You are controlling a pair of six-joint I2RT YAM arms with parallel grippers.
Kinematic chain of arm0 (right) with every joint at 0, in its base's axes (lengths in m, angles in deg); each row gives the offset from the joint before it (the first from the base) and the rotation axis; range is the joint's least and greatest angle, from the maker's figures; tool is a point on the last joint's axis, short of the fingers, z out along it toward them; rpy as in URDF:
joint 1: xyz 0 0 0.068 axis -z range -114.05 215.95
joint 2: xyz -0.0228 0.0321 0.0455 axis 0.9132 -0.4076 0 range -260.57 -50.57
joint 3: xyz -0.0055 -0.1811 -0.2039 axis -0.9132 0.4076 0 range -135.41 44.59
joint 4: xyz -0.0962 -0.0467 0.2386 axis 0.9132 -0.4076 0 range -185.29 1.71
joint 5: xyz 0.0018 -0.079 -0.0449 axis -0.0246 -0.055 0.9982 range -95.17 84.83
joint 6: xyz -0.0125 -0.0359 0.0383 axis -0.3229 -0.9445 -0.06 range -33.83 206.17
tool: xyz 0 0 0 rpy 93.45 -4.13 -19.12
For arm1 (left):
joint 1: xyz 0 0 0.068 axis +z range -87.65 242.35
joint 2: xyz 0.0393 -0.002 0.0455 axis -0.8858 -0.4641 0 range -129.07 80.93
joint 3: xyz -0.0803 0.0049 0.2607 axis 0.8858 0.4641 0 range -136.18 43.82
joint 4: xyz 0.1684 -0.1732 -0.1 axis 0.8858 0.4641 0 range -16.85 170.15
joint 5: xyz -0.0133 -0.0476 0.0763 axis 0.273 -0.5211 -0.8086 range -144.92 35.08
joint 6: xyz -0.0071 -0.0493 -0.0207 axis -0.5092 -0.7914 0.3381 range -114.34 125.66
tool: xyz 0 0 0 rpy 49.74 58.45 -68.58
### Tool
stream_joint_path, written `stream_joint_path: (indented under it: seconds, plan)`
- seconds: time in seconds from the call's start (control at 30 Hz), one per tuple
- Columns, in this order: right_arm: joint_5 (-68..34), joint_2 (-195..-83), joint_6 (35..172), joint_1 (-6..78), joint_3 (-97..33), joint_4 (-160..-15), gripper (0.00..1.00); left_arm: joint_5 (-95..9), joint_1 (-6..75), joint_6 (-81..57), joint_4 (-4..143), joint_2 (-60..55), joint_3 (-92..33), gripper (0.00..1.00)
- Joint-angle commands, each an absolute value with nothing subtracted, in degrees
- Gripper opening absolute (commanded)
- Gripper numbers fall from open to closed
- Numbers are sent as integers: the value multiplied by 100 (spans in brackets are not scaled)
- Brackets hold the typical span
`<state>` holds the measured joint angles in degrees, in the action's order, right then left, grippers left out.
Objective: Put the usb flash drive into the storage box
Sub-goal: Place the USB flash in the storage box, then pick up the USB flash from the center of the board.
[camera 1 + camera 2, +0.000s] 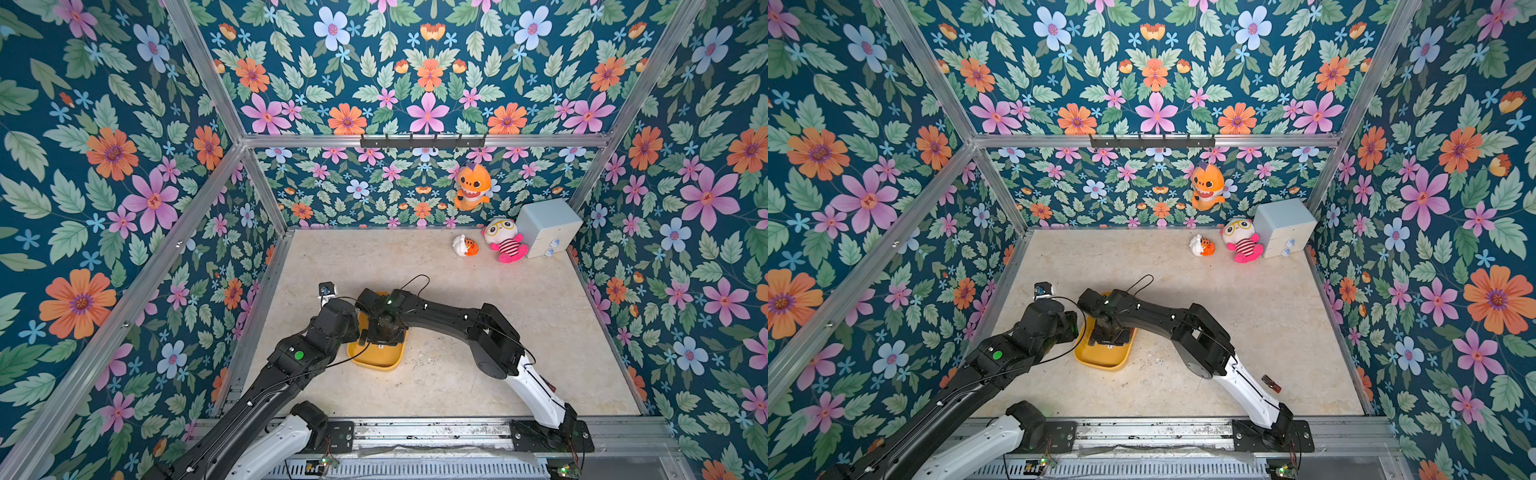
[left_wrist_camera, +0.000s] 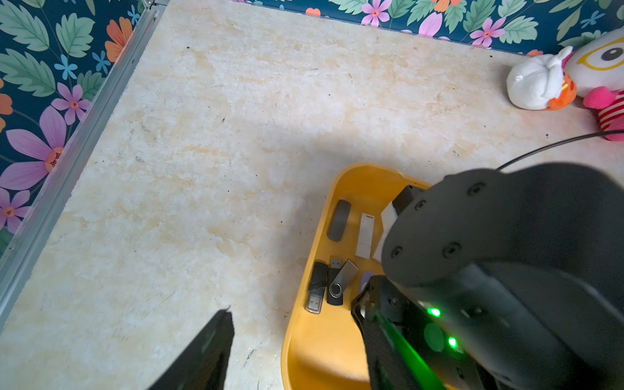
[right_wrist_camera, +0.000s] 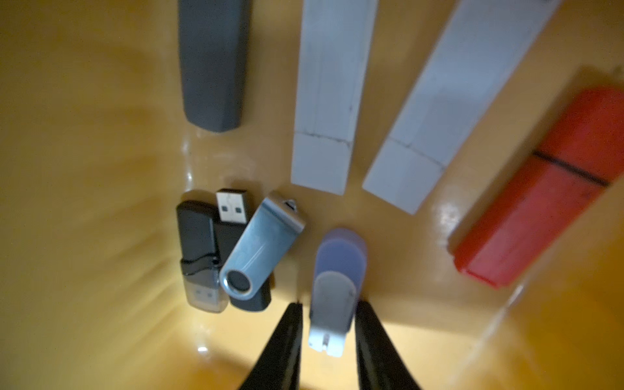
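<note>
Nearly done: the drive (image 3: 337,270) lies on the box (image 1: 376,361) floor, at 8 o'clock on the desk (image 1: 457,374). The right hand (image 3: 329,307) flanks it, barely parted, gripping nothing. How open the left hand (image 2: 209,347) is, I cannot tell. Remaining, I judge: lifting clear.

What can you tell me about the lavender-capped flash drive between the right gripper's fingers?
The lavender-capped flash drive has a translucent, rounded bluish-purple end and a silvery, metal-looking body ending in a pale notched tab. It lies on the yellow floor of the storage box, lengthwise between the fingers of the right gripper, clear of the swivel drive beside it. A gap shows at one finger; contact at the other is unclear.
</note>
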<state>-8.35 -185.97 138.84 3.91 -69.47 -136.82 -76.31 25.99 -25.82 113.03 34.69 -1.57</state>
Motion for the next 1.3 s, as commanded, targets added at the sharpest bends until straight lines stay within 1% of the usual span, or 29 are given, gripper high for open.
stream_joint_path:
  seconds: [0.0,0.17,0.3,0.37,0.43,0.5,0.53,0.63,0.7,0.77,0.87,0.97,1.07,1.27]
  plan:
    - [-818,-18386,13831,416,-6935,-13639,38,-7628,2618,-2567,11305,3479,-171,67]
    - [-694,-17780,13781,535,-6614,-13637,40,-7585,2627,-2554,11305,3496,-180,67]
    - [-149,-16766,13582,768,-5892,-13726,42,-7134,2623,-2363,11118,3526,-196,67]
    - [115,-16047,13515,1091,-5219,-13791,44,-6619,2612,-2220,10973,3409,-238,66]
    - [220,-15251,13498,1544,-4380,-13749,45,-6290,2543,-2354,10716,3226,-241,63]
    - [162,-14338,13510,2231,-3444,-13670,46,-6065,2230,-2522,10299,2969,-234,62]
    - [145,-13874,13512,2595,-2978,-13653,46,-6113,1928,-2585,10002,2775,-225,63]
    - [84,-12627,13419,3758,-1766,-13609,48,-6625,792,-2577,9307,1777,-484,65]
    - [-137,-11951,13322,4686,-1113,-13591,50,-6640,262,-2562,9019,832,-889,65]
    - [-535,-11423,13163,5722,-553,-13486,52,-6354,-132,-2593,8474,-193,-1302,65]
    - [-829,-11085,12914,6802,-154,-13468,54,-5806,-545,-2524,7929,-1638,-2098,65]
    - [-888,-11025,12714,7393,-40,-13487,57,-5590,-882,-2298,7902,-2814,-3154,66]
    - [-948,-11075,12519,7849,-82,-13547,59,-5238,-1024,-2213,7826,-3767,-3979,67]
    - [-886,-11322,12183,8374,-233,-13596,65,-4863,-1187,-1997,7705,-4820,-4960,70]
